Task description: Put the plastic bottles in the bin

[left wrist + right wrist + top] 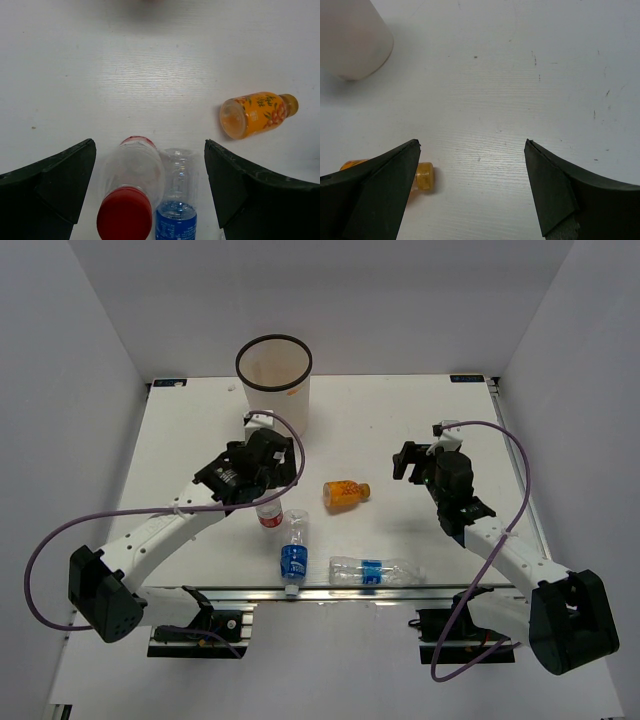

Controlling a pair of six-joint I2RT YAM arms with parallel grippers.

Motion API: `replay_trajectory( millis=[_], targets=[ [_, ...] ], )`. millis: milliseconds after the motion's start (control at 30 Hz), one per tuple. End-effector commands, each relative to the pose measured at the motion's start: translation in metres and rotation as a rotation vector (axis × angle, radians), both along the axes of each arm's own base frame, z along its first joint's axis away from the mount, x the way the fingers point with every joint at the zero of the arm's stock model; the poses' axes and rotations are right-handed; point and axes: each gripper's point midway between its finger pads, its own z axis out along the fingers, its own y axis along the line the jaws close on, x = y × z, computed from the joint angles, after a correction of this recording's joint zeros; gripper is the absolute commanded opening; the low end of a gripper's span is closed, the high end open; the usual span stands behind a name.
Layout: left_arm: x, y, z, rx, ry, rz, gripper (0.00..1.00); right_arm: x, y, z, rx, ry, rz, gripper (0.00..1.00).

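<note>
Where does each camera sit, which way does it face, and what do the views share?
Top external: above and behind, looking down on the table, bin, left arm and right arm.
Left wrist: on its arm, aimed down between its open fingers at a red-capped bottle beside a blue-labelled bottle.
Right wrist: on its arm, aimed past its open fingers across the table toward the bin.
Shared: orange bottle, in all three.

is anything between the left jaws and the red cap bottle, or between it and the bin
Another bottle is in the way of the left gripper: its open jaws straddle the red-capped bottle. A blue-label bottle lies right beside it, also between the jaws. Nothing shows on the table toward the bin.
</note>
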Motion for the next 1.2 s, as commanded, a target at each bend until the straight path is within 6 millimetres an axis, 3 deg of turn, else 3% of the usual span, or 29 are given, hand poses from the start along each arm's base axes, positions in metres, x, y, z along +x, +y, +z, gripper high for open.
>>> replay_trajectory(
  millis=[0, 200, 367, 433, 533, 700, 767, 867, 967, 1167],
  targets=[
    [-0.004, 0.017, 0.008, 0.035, -0.030, 0.076, 0.98, 0.003, 0.000, 0.011, 0.005, -0.037, 0.000, 0.89],
    [-0.015, 0.025, -0.001, 0.060, 0.013, 0.095, 0.98, 0.002, -0.004, 0.011, -0.004, -0.045, -0.015, 0.89],
    [-0.022, 0.022, -0.023, 0.068, 0.066, 0.080, 0.98, 0.003, -0.006, 0.010, -0.009, -0.044, -0.023, 0.89],
    [-0.024, 0.015, -0.026, 0.055, 0.079, 0.060, 0.91, 0.004, -0.006, 0.010, -0.008, -0.045, -0.025, 0.89],
    [-0.023, 0.004, -0.025, 0.025, 0.082, 0.026, 0.69, 0.004, -0.008, 0.010, -0.012, -0.048, -0.032, 0.89],
    [-0.026, 0.014, -0.027, 0.064, 0.091, 0.066, 0.37, 0.004, -0.012, 0.010, -0.023, -0.049, -0.051, 0.89],
    [-0.025, 0.015, -0.024, 0.062, 0.087, 0.072, 0.29, 0.004, -0.012, 0.011, -0.022, -0.051, -0.051, 0.89],
    [-0.019, 0.013, -0.009, 0.045, 0.045, 0.075, 0.20, 0.004, -0.012, 0.012, -0.019, -0.053, -0.050, 0.89],
    [-0.004, 0.017, 0.024, 0.033, -0.057, 0.131, 0.07, 0.003, -0.010, 0.011, -0.016, -0.052, -0.043, 0.89],
    [0.029, 0.025, 0.124, 0.018, -0.329, 0.206, 0.00, 0.002, -0.011, 0.012, -0.023, -0.055, -0.041, 0.89]
  ],
)
